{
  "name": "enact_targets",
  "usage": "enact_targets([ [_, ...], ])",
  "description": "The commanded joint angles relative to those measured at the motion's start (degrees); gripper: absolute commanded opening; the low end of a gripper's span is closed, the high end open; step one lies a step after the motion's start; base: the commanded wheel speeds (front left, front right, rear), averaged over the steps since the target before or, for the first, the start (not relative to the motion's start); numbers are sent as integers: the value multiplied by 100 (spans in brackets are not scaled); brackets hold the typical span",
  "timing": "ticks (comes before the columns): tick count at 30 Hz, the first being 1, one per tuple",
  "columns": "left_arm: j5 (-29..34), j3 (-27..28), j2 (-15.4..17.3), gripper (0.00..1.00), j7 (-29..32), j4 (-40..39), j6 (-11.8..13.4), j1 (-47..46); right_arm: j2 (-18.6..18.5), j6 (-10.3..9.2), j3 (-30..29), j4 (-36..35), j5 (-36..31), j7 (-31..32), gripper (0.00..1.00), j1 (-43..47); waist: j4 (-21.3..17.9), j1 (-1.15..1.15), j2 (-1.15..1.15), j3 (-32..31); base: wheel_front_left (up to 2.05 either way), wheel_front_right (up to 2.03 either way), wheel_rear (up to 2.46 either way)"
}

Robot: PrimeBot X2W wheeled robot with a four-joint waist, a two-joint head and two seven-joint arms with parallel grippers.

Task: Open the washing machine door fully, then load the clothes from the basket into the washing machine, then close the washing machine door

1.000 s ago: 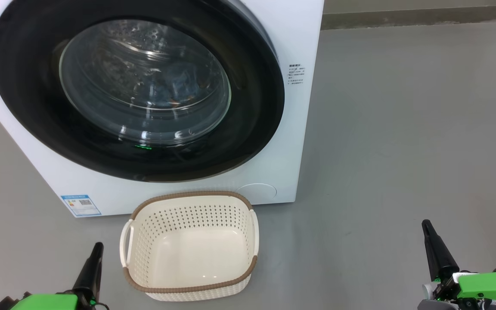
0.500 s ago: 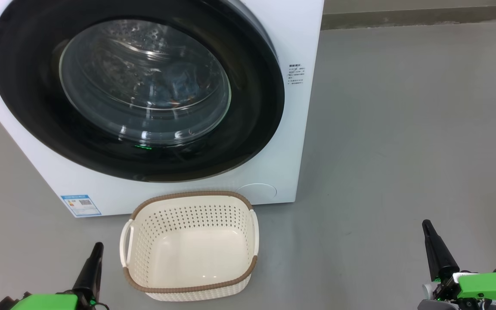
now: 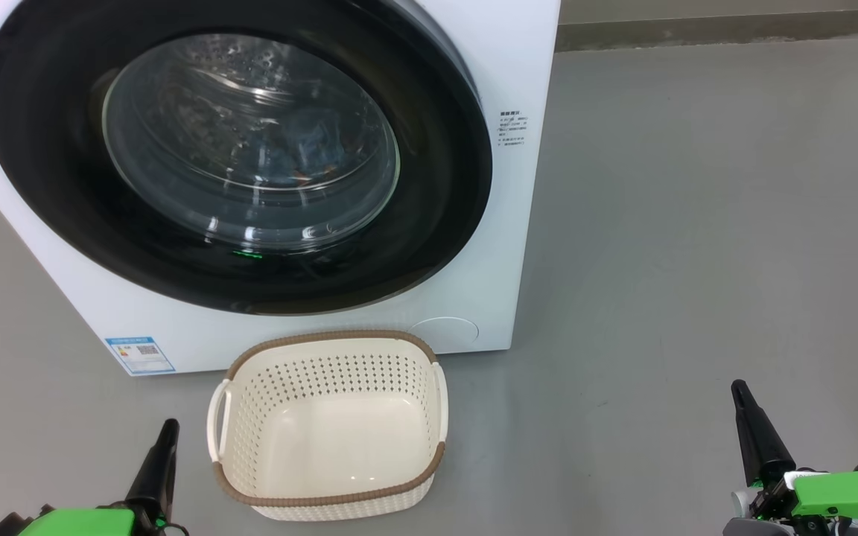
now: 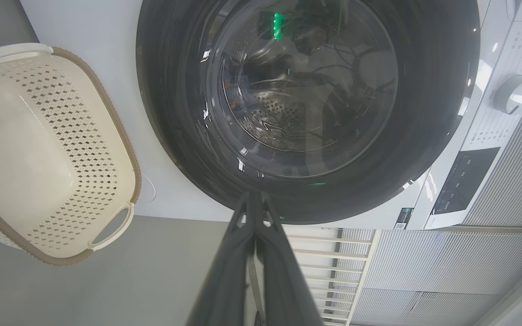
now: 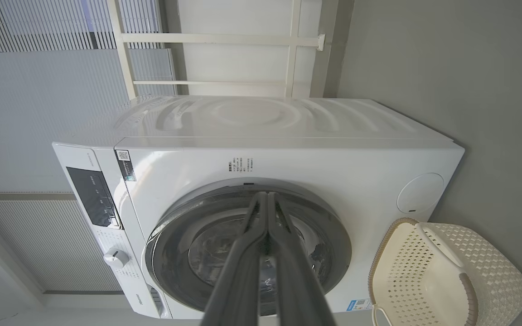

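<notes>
**A:** What changes over the last second?

**B:** Nothing. The washing machine door stays shut on the washing machine. The basket stands bare on the floor before it. The left hand and right hand stay low, fingers pressed together, holding nothing. I judge the task finished.

**A:** What is unclear?

**B:** The clothes are a dim blue-and-orange patch behind glare. I cannot make out a cream piece, and the door's top is cut off.
</notes>
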Motion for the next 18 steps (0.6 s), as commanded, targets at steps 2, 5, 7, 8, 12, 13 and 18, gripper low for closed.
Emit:
enact_targets([
  [2,-47,197,96,0,11,-161,-17,-233,-12,10,109,-141,-30,55,0,-233,0,0,0,0,0,0,0],
  [5,-47,197,96,0,11,-161,-17,-233,-10,10,106,-141,-32,56,0,-233,0,0,0,0,0,0,0],
  [7,-47,197,96,0,11,-161,-17,-233,-9,10,105,-141,-33,58,0,-233,0,0,0,0,0,0,0],
  [8,-47,197,96,0,11,-161,-17,-233,-8,10,104,-141,-34,58,0,-233,0,0,0,0,0,0,0],
  [12,-47,197,96,0,11,-162,-17,-233,-7,10,102,-141,-36,60,0,-233,0,0,0,0,0,0,0],
  [13,-47,197,96,0,11,-162,-17,-233,-6,10,101,-141,-36,61,0,-233,0,0,0,0,0,0,0],
  [18,-47,196,96,0,11,-162,-17,-233,-4,10,98,-140,-39,63,0,-234,0,0,0,0,0,0,0],
])
